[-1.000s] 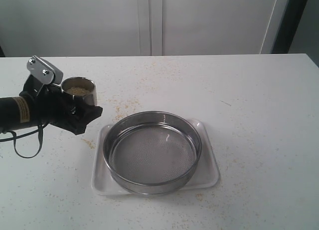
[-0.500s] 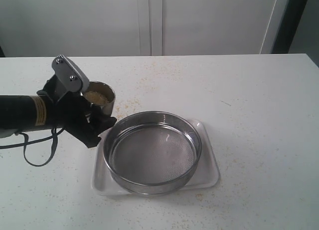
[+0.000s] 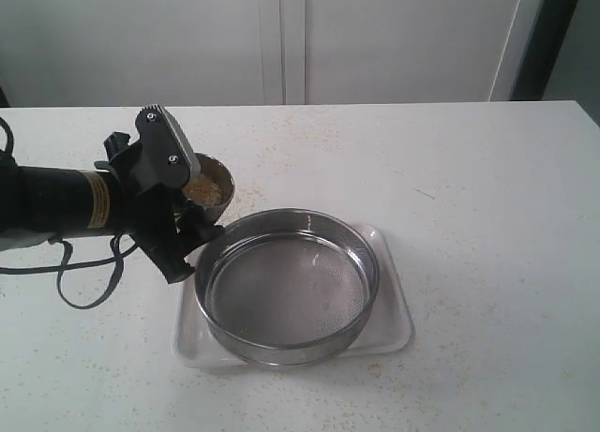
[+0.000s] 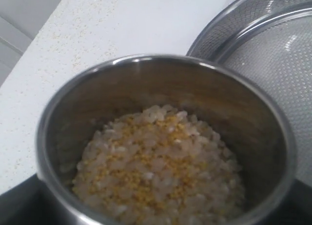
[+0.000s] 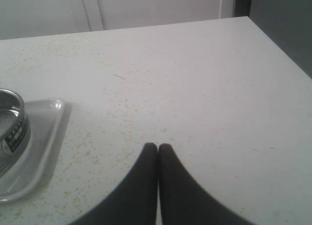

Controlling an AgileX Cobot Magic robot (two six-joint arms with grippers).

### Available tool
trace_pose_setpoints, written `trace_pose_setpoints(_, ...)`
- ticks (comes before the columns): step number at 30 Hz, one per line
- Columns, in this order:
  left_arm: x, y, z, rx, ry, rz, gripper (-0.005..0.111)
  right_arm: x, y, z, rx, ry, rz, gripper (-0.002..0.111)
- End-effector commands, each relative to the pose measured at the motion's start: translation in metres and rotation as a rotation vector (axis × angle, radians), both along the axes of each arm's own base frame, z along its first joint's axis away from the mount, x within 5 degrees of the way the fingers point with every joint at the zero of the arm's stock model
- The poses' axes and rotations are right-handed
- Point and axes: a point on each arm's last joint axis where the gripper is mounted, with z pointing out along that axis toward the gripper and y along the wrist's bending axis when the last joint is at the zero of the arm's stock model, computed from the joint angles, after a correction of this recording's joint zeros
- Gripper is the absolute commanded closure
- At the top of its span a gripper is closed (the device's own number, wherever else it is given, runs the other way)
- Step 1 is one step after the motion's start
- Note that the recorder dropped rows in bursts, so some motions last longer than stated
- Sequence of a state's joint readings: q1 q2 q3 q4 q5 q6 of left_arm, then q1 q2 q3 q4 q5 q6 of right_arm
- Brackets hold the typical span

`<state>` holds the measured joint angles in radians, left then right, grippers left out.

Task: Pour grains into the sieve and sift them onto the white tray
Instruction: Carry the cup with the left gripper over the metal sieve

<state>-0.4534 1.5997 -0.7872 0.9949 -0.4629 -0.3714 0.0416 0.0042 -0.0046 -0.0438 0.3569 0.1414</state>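
Note:
My left gripper (image 3: 187,221) is shut on a small steel cup (image 3: 208,193) tilted toward the sieve. The cup (image 4: 165,137) holds the grains (image 4: 158,169), a mix of yellow bits and pale grains (image 3: 206,187). It hangs in the air just left of the sieve (image 3: 287,284), whose mesh is bare. The sieve rim (image 4: 253,25) shows close beyond the cup's lip. Under the sieve lies the white tray (image 3: 394,310). My right gripper (image 5: 157,147) is shut with nothing in it, over the table to the right of the tray (image 5: 46,132); it is outside the exterior view.
Scattered grains speckle the white table (image 3: 469,170) around the tray, thickest at its left. A white wall with panel seams (image 3: 281,38) backs the table. The left arm's black cable (image 3: 89,282) loops over the table at the left.
The left arm has carried the cup to the right and slightly up, from the far left to the sieve's left rim, tilting it more. The sieve and tray have not moved.

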Motion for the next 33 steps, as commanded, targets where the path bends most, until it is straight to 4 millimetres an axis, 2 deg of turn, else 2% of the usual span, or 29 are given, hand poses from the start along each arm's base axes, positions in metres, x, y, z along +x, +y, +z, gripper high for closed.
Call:
trace_pose_setpoints(1, 0.005, -0.005, 0.016, 0.015, -0.082, -0.035, 0.107, 0.000, 0.000, 0.000, -0.002, -0.013, -0.004, 0.108)
trace_pose_setpoints(9, 0.002, -0.009, 0.015, 0.168, -0.135, -0.088, 0.107, 0.000, 0.000, 0.000, -0.002, -0.013, -0.004, 0.108)
trace_pose_setpoints(14, 0.000, -0.016, 0.016, 0.196, -0.142, -0.106, 0.107, 0.000, 0.000, 0.000, -0.002, -0.013, -0.004, 0.108)
trace_pose_setpoints(24, -0.008, -0.027, 0.015, 0.347, -0.260, -0.264, 0.107, 0.000, 0.000, 0.000, -0.002, -0.013, -0.004, 0.108)
trace_pose_setpoints(33, -0.002, -0.031, 0.025, 0.349, -0.314, -0.276, 0.107, 0.000, 0.000, 0.000, -0.002, -0.013, -0.004, 0.108)
